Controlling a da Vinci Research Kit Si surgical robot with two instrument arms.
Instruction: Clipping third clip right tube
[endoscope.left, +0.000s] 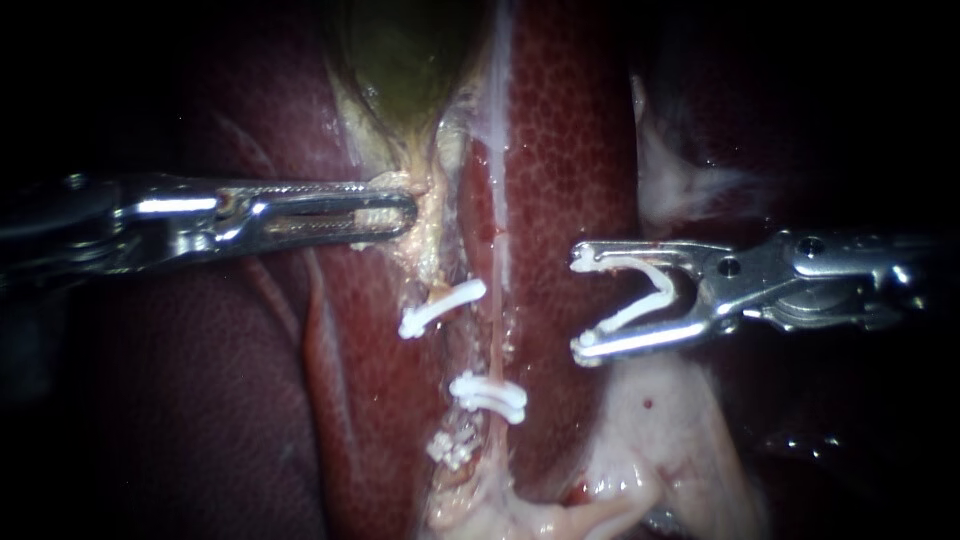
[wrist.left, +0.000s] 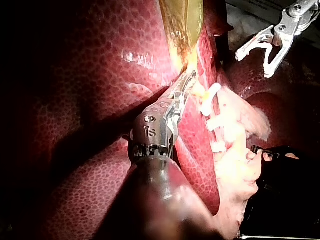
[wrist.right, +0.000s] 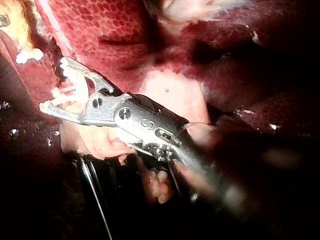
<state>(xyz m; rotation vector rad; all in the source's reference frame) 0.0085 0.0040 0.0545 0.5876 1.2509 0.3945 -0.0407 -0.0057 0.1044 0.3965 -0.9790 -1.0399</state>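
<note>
**A:** Where does the right tube lie?

**B:** The right tube (endoscope.left: 497, 330) is the thin pale strand running down the liver (endoscope.left: 570, 150), below the gallbladder (endoscope.left: 400, 60). A lower clip (endoscope.left: 488, 394) is closed across it. An upper clip (endoscope.left: 442, 307) sits on the neighbouring tube, just to its left.

**A:** And the right instrument?

**B:** The right instrument's end effector (endoscope.left: 580, 304) is beside the right tube, on its right. It does not touch the tube, and a strip of liver shows between them. It is level with the bare stretch above the lower clip, with its mouth facing the tube. The jaws stand wide apart, and a loaded clip (endoscope.left: 628, 317) is seated between them, one white leg against each jaw.

**A:** The left one?

**B:** The left instrument's end effector (endoscope.left: 408, 212) lies across the tubes from the right one, and higher. Its jaws are closed on pale tissue (endoscope.left: 425, 235) at the gallbladder's neck.

**A:** That whitish lump (endoscope.left: 450, 447) under the lower clip?

**B:** It's too blurred. It may be another clip, but I can't tell.
</note>
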